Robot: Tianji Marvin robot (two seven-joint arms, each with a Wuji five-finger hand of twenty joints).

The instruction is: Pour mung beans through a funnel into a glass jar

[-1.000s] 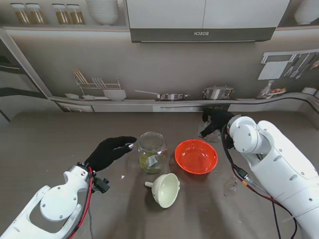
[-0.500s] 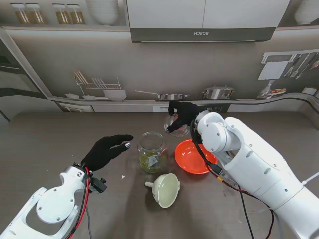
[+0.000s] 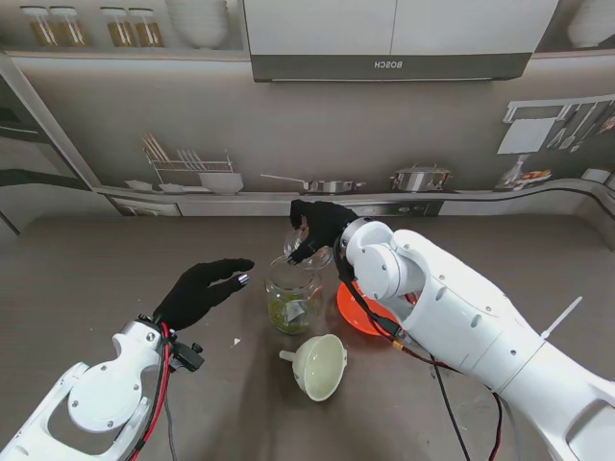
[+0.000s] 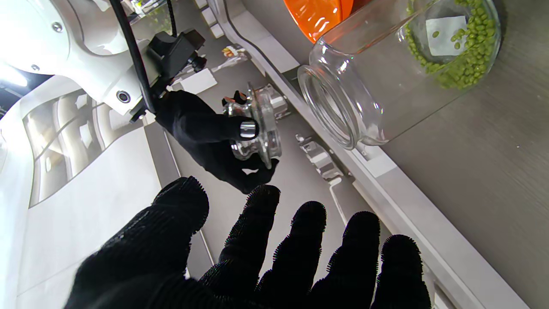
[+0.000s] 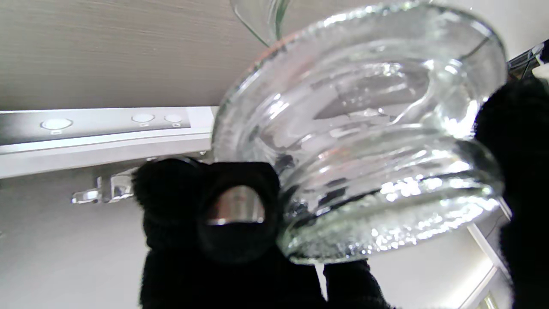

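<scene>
Right hand [image 3: 315, 229] grips glass lid [image 3: 306, 252]

left hand [image 3: 207, 290] spread, right hand [image 3: 315, 228] seemingly clenched

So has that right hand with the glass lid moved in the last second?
Yes. The right hand, shut on the glass lid, has swung left from beyond the orange bowl to just over the jar.

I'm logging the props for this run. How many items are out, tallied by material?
Glass: 2, the jar and the lid held in the right hand
Plastic: 2, the orange bowl and the cream funnel
Total: 4
</scene>
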